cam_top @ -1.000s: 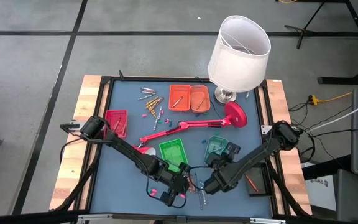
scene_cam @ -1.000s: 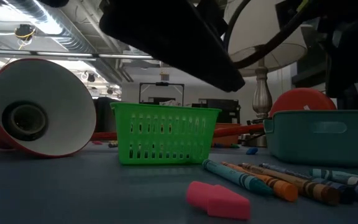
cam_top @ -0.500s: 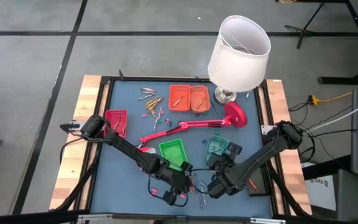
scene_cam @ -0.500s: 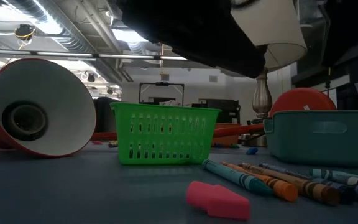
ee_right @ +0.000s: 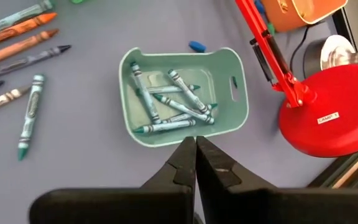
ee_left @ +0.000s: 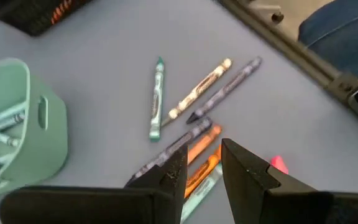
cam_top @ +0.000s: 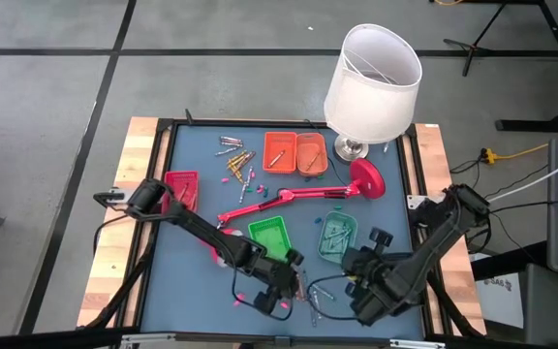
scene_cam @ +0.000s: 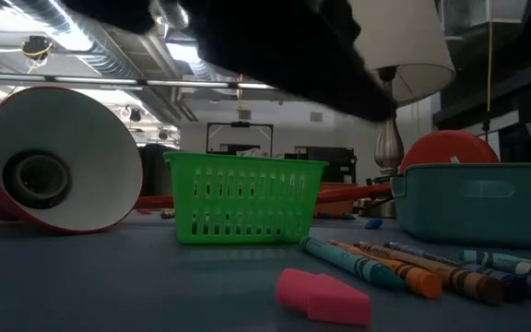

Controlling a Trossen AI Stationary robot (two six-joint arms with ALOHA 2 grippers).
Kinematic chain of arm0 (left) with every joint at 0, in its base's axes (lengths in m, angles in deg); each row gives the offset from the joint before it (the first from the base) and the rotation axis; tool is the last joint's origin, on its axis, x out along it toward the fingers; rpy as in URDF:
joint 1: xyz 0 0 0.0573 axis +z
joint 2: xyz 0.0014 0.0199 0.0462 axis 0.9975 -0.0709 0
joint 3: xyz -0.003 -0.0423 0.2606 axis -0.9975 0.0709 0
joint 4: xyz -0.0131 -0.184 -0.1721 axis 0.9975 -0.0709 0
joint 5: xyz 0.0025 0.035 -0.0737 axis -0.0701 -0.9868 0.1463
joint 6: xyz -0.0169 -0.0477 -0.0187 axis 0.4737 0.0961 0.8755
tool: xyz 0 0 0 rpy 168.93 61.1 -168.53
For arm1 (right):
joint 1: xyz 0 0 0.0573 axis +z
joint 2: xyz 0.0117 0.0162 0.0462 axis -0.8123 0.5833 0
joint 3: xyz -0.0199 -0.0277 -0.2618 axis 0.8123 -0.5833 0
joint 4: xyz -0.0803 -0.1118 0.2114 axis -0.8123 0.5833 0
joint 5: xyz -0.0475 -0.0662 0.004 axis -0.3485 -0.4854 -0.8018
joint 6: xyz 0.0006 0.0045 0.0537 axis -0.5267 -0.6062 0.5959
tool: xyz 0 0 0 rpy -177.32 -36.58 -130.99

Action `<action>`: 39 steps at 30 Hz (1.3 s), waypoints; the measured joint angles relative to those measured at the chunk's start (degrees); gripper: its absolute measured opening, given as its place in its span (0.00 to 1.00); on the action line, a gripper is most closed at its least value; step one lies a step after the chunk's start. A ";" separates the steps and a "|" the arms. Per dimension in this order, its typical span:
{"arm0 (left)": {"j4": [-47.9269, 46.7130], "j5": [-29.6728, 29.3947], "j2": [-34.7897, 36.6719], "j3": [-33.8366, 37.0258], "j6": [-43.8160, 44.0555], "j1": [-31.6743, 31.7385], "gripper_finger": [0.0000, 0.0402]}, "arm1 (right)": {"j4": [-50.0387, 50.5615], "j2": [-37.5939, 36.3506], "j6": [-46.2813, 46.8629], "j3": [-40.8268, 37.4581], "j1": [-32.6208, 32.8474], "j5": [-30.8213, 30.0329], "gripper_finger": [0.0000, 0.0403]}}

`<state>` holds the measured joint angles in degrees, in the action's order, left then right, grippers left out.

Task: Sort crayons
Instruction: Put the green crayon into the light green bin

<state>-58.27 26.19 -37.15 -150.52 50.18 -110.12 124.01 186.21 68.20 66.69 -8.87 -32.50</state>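
Several crayons lie loose on the blue mat near the table's front edge, also seen low. My left gripper hangs open just above them, over an orange crayon and a grey one, touching none; from above it shows at the cluster. My right gripper is shut and holds nothing, raised on the near side of the teal tray, which holds several teal crayons. From above it is right of the cluster.
A green basket stands left of the teal tray. A red desk lamp lies across the middle, its base close by. Orange trays, a red tray, a white-shaded lamp, a pink eraser.
My right gripper has risen, still shut, and drawn back from the loose crayons toward the table's right and near edges, uncovering the teal tray. The crayons lie as before.
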 joint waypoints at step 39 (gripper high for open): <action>-28.58 -1.69 -11.66 -17.11 -11.97 1.71 0.20 | -3.64 0.00 0.00 -0.02 2.91 -0.51 0.02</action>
<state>-86.85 24.50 -48.81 -167.62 38.20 -108.41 120.38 186.21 68.20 66.67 -5.96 -33.01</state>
